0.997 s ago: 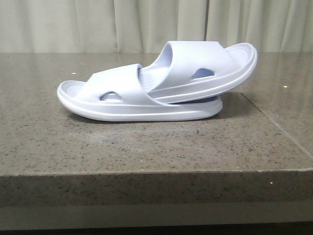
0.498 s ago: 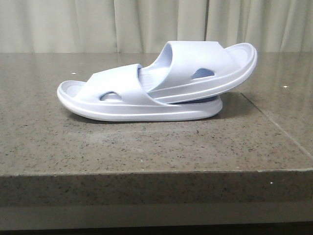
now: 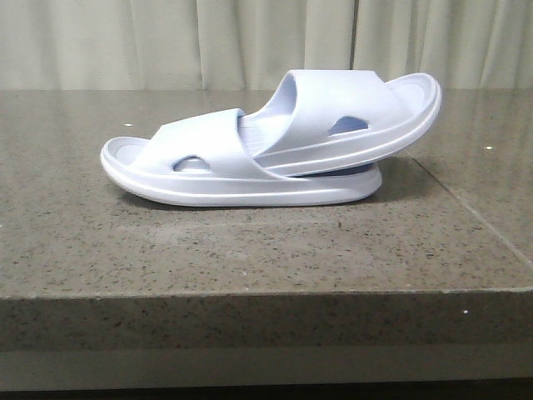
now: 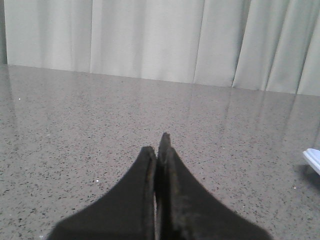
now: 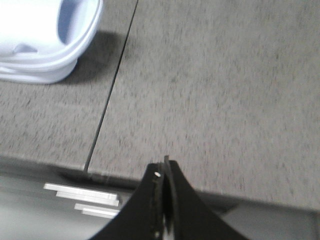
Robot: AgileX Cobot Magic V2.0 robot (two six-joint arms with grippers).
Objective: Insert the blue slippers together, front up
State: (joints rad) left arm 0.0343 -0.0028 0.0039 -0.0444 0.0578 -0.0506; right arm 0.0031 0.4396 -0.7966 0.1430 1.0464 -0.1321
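Observation:
Two pale blue slippers lie nested on the speckled stone table (image 3: 250, 250) in the front view. The lower slipper (image 3: 200, 162) lies flat, toe to the left. The upper slipper (image 3: 350, 117) has its heel pushed under the lower one's strap, its toe raised to the right. No gripper shows in the front view. My left gripper (image 4: 159, 146) is shut and empty above bare table; a slipper edge (image 4: 312, 159) shows far off. My right gripper (image 5: 165, 167) is shut and empty over the table's front edge, apart from the slippers (image 5: 45, 40).
A seam (image 5: 112, 85) runs across the tabletop beside the slippers. Pale curtains (image 3: 250, 42) hang behind the table. The table's front edge (image 3: 266, 292) drops off near the camera. Metal strips (image 5: 82, 192) lie below the edge in the right wrist view.
The nested slippers have shifted very slightly to the right. Nothing else has visibly changed.

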